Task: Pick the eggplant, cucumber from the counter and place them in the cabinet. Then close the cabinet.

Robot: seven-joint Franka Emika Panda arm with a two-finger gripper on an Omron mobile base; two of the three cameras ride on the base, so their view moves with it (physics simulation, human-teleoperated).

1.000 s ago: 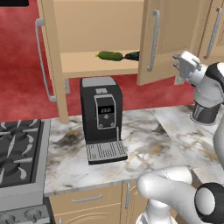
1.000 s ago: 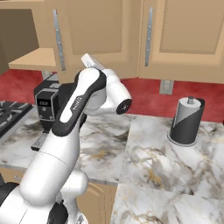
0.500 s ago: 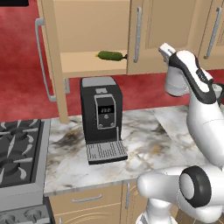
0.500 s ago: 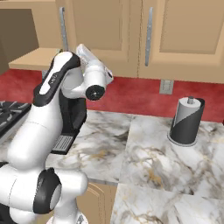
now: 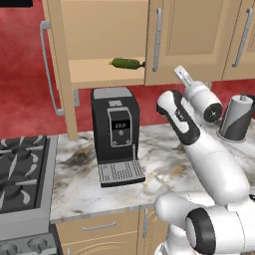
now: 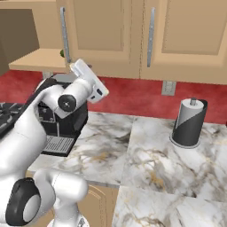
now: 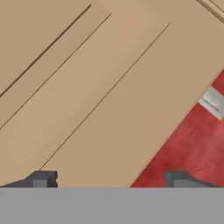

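Note:
The cucumber (image 5: 125, 63) lies on the shelf of the cabinet (image 5: 99, 74); a green speck of it (image 6: 62, 53) peeks past the door edge in the right base view. The eggplant is hidden behind the cabinet's right door (image 5: 184, 40), which stands nearly flat with the front. The left door (image 5: 61, 74) still swings wide open. My gripper (image 5: 178, 69) (image 6: 76, 65) is raised against the lower face of the right door. In the hand view its fingertips (image 7: 43, 179) stand wide apart over the tan panel, so the gripper (image 7: 111, 181) is open and holds nothing.
A black coffee machine (image 5: 117, 134) stands on the marbled counter (image 5: 164, 164) under the shelf. The stove (image 5: 20, 169) is at the left, and a paper towel holder (image 6: 188, 122) at the right. A wall outlet (image 6: 167, 87) sits on the red backsplash.
My arm swung left with the hand against the right door, and that door went from half open to nearly shut, covering the eggplant. The left door has not moved.

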